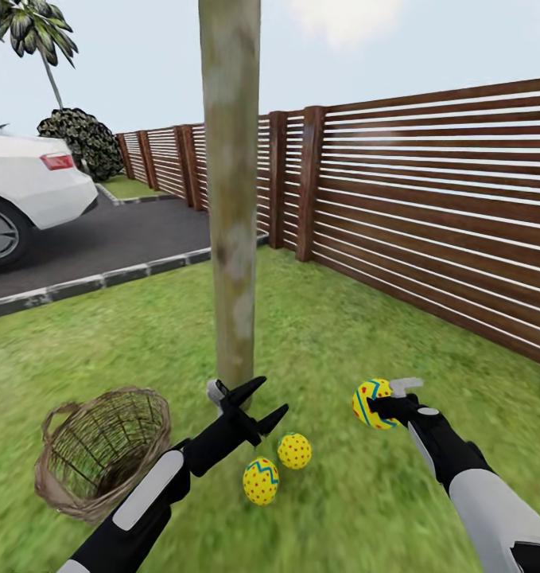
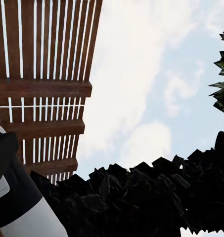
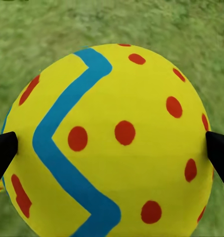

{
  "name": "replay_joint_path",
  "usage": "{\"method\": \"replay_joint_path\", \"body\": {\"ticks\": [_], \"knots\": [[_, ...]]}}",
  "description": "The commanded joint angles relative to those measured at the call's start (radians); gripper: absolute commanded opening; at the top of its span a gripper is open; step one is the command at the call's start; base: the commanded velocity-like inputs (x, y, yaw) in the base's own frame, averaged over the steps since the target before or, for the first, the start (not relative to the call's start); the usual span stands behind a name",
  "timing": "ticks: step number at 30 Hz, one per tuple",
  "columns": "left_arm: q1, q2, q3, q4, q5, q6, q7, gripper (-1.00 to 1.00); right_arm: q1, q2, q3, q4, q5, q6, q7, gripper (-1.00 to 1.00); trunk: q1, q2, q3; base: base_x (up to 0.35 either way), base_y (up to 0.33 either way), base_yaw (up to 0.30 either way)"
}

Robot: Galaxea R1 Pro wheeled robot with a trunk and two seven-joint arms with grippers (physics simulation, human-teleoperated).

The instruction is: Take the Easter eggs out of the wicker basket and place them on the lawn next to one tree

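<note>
The lawn [image 1: 357,318] runs from the grey kerb of the dark driveway [image 1: 102,239] to the brown slatted fence [image 1: 429,215] that closes the garden on the far and right sides. A white car [image 1: 23,195] stands on the driveway. The tree [image 1: 231,199] rises from the grass near the middle of the lawn, its pale mottled trunk upright. The wicker basket [image 1: 99,450] stands upright on the grass near the trunk, on the driveway side, its mouth facing up; no egg shows inside it. The left pincer [image 1: 254,406] hangs just in front of the trunk's foot, its dark fingers spread apart and holding nothing. The right pincer [image 1: 385,406] is clamped on one yellow egg [image 1: 373,403] above the grass on the fence side of the trunk; in the right wrist view that egg [image 3: 112,143] sits between both black fingertips [image 3: 3,153]. Two more eggs lie on the grass near the trunk's foot, one dotted [image 1: 294,450] and one striped [image 1: 260,481], close together.
</note>
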Motion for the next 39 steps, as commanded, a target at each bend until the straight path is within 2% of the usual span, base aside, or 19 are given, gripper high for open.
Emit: {"method": "replay_joint_path", "body": {"ticks": [1, 29, 33, 39], "knots": [[-0.001, 0.0, -0.002, 0.001, 0.007, 0.005, -0.001, 1.0, 0.0, 0.001, -0.006, -0.002, 0.01, 0.005, 0.008, -1.0, 0.0, 0.0, -0.001, 0.204, -0.285, 0.27], [-0.001, 0.0, -0.003, 0.0, 0.007, 0.005, -0.002, 1.0, 0.0, 0.004, -0.004, 0.024, 0.014, 0.008, 0.006, -1.0, 0.0, 0.0, -0.001, 0.018, -0.309, 0.286], [-0.001, 0.0, -0.003, -0.012, 0.007, 0.005, -0.002, 1.0, 0.0, 0.031, -0.003, 0.058, 0.026, 0.005, -0.032, -1.0, 0.0, 0.0, -0.001, 0.0, -0.308, 0.289], [-0.001, 0.0, -0.002, -0.014, 0.007, 0.005, -0.002, 1.0, 0.0, 0.039, -0.002, 0.084, 0.028, 0.003, -0.044, -1.0, 0.0, 0.0, -0.001, 0.0, -0.216, 0.289]]}}
